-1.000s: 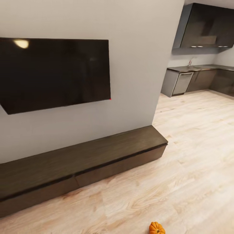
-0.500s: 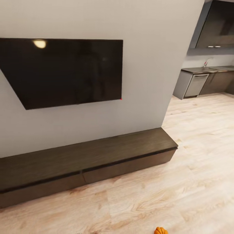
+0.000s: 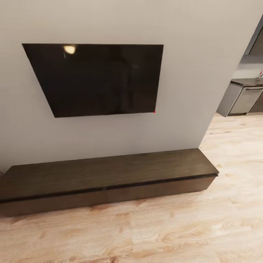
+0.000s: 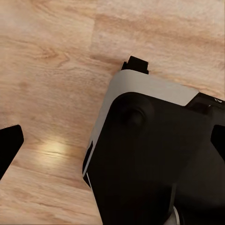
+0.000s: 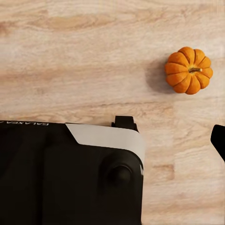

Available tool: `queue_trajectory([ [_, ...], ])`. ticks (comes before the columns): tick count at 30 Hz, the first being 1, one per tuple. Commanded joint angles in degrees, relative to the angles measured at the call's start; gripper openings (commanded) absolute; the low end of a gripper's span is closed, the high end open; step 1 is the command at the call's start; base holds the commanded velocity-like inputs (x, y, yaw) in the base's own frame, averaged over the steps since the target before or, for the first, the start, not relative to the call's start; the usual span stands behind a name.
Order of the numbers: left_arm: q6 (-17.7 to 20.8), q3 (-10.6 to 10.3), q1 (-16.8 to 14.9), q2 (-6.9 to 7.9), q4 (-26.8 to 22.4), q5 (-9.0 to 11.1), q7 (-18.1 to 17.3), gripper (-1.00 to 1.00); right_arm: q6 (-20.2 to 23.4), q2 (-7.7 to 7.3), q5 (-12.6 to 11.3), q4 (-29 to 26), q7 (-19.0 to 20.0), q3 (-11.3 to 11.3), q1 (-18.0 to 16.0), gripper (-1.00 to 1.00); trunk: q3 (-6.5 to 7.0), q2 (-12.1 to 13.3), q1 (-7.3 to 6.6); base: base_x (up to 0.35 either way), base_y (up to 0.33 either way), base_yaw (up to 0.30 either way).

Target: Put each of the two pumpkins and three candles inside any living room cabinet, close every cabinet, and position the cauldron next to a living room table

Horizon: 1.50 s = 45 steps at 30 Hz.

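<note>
Wood floor (image 3: 190, 233) all round, cabinet (image 3: 106, 175) shut against the wall under the TV (image 3: 96, 78). Pumpkin (image 5: 188, 70) sits on the floor, well off the right fingers (image 5: 218, 139). Left fingers (image 4: 9, 145) are spread wide, gripping nothing; the right ones' state I can't tell.

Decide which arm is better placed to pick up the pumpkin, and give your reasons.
The right arm, probably. Its wrist camera shows the pumpkin sitting free on the wood floor near the robot's base. The left wrist camera shows floor and base.
</note>
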Motion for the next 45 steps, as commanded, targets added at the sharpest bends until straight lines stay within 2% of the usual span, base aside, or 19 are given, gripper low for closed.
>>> queue_trajectory([
  [1, 0.00, 0.00, 0.00, 0.00, 0.00, 0.00, 0.00, 1.00, 0.00, 0.00, -0.05, -0.01, 0.00, 0.02, 0.00, 1.00, 0.00, 0.00, 0.00, 0.000, 0.000, 0.289],
  [8, 0.00, 0.00, 0.00, 0.07, 0.00, -0.07, -0.03, 1.00, 0.02, -0.04, -0.09, -0.10, 0.00, -0.03, 0.00, 1.00, 0.00, 0.00, 0.00, 0.078, 0.019, 0.229],
  [28, 0.00, 0.00, 0.00, 0.01, 0.00, -0.31, -0.06, 1.00, 0.00, -0.17, 0.52, -0.01, 0.09, -0.04, 0.00, 1.00, 0.00, 0.00, 0.00, 0.302, 0.025, 0.008],
  [35, 0.04, 0.00, 0.00, -1.29, -0.20, -0.48, -0.43, 1.00, 0.01, -0.44, 0.77, -0.23, 0.10, 0.26, 0.00, 1.00, 0.00, 0.00, 0.00, 0.036, 0.000, 0.000],
  [42, 0.05, 0.00, 0.00, -1.52, -0.31, -0.28, -0.46, 1.00, 0.02, -0.69, 0.72, -0.36, 0.12, 0.14, 0.00, 1.00, 0.00, 0.00, 0.00, 0.001, 0.000, 0.000],
  [45, 0.11, -0.50, -0.41, -1.83, -2.48, -0.65, -0.86, 1.00, -0.06, -0.76, 0.79, -0.47, 0.20, 0.13, -0.08, 1.00, 0.00, 0.00, 0.00, 0.000, 0.000, 0.000],
])
